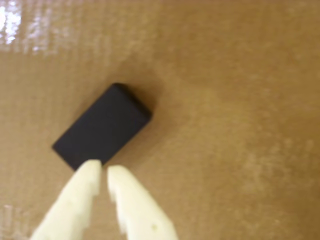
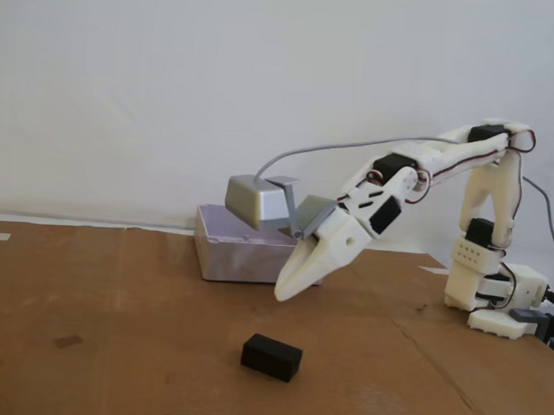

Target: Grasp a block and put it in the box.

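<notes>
Brown cardboard surface [image 2: 111,366], matte black rectangular block [image 1: 102,126] lying flat, pale hand [image 1: 103,173] above, fingers nearly closed, empty.

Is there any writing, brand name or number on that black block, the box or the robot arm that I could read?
None can be read in either view.
The black block shows plain dark faces.
The box shows a plain pale side.
The arm and its gripper are white plastic with black motors and wires.
The cardboard sheet carries no print.
</notes>
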